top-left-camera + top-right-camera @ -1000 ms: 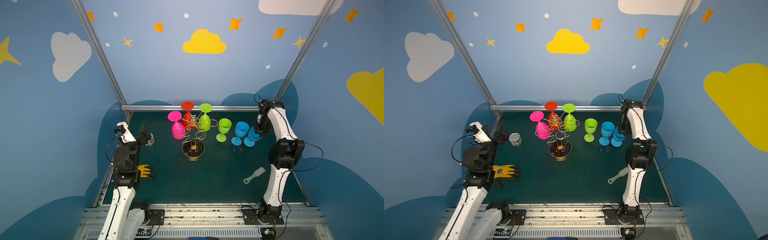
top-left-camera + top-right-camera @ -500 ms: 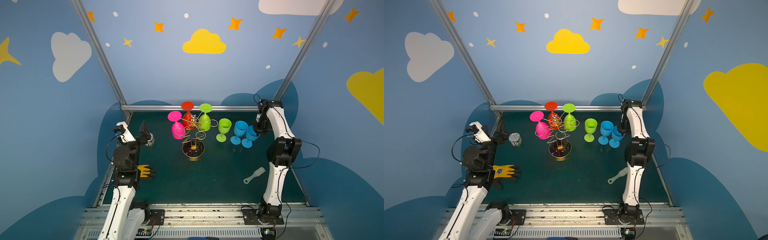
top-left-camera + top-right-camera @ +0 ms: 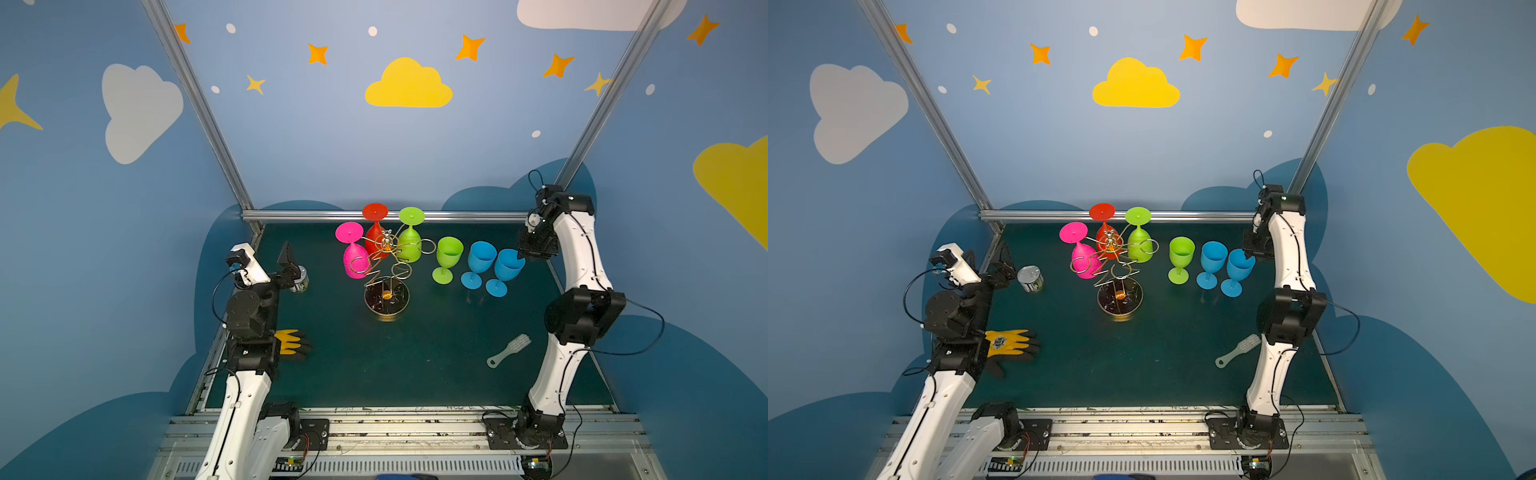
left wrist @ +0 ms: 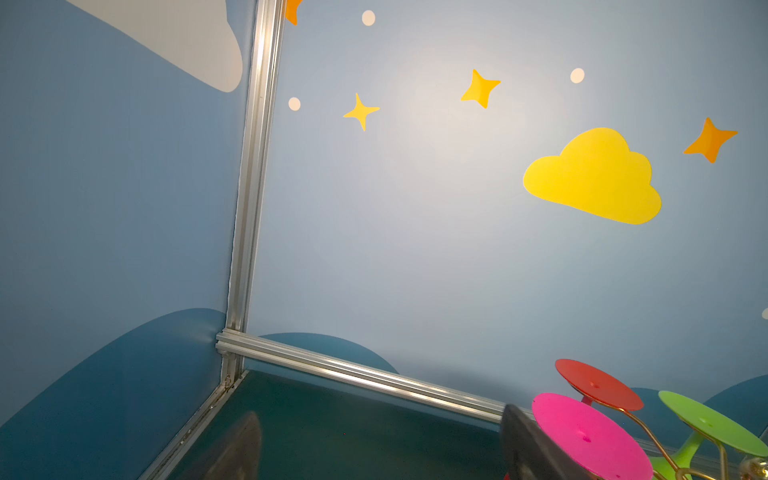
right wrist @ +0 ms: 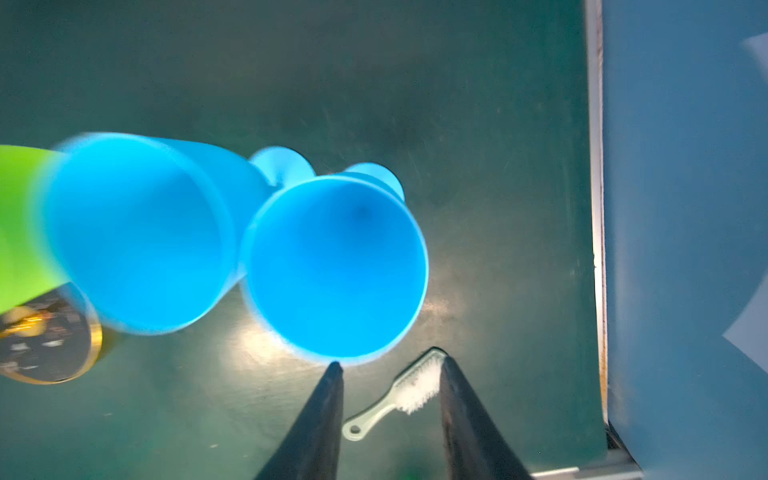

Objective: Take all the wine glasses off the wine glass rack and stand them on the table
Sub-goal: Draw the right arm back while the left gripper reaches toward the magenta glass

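Observation:
The gold wire wine glass rack stands mid-table on its round dark base. A pink wine glass, a red one and a green one hang upside down on it. A green glass and two blue glasses stand upright to its right. My right gripper is open at the rim of the nearest blue glass, with nothing between its fingers. My left gripper is open and empty at the far left.
A small metal can stands beside the left gripper. A yellow and black glove lies front left, and a pale brush front right. The back rail and the blue side walls close in the green table.
My right gripper's jaws have opened off the rim of the blue glass, which now stands on the table. The left arm has not moved.

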{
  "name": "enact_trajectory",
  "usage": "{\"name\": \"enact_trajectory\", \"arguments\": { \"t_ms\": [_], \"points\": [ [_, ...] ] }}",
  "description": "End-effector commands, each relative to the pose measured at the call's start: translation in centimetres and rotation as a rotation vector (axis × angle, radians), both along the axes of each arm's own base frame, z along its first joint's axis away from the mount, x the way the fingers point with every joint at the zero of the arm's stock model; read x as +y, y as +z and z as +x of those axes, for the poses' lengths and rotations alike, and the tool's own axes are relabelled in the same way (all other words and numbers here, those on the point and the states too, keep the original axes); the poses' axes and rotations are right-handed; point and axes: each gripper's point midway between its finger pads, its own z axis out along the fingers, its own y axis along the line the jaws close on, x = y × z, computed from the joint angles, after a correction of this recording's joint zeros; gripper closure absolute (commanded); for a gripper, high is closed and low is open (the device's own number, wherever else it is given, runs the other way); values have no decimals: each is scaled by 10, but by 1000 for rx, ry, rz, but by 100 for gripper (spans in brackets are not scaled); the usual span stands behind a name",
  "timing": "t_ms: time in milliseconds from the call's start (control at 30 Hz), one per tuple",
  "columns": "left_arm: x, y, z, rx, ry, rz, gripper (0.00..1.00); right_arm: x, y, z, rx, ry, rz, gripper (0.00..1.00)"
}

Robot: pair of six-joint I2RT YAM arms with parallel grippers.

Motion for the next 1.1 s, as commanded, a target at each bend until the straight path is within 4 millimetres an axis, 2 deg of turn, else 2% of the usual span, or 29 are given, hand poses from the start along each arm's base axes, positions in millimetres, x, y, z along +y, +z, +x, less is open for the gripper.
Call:
{"name": "enact_trajectory", "arguments": {
  "t_ms": [0, 133, 233, 367, 500, 600, 700, 867, 1067],
  "points": [
    [5, 1, -1, 0, 22, -15, 11, 16, 49, -9, -167, 5, 94, 58],
    [0, -2, 4, 24, -9, -20, 13, 50, 88, -33, -356, 92, 257, 57],
    [-7, -8, 12, 71, -57, -41, 14, 76, 103, -59, -553, 230, 328, 55],
    [-21, -8, 20, 106, -146, -79, 14, 85, 115, -102, -845, 218, 382, 42],
    [-40, 3, 18, 130, -258, -119, 15, 91, 106, -138, -898, 250, 403, 34],
    [-54, 1, 20, 183, -359, -206, 16, 104, 96, -154, -873, 296, 469, 29],
    [-78, -4, 21, 278, -531, -308, 21, 119, 95, -169, -866, 345, 547, 26],
    [-104, 1, 20, 392, -757, -446, 27, 129, 94, -179, -890, 379, 567, 26],
    [-114, -10, 34, 480, -838, -493, 33, 142, 83, -180, -843, 406, 609, 26]
  ]
}}
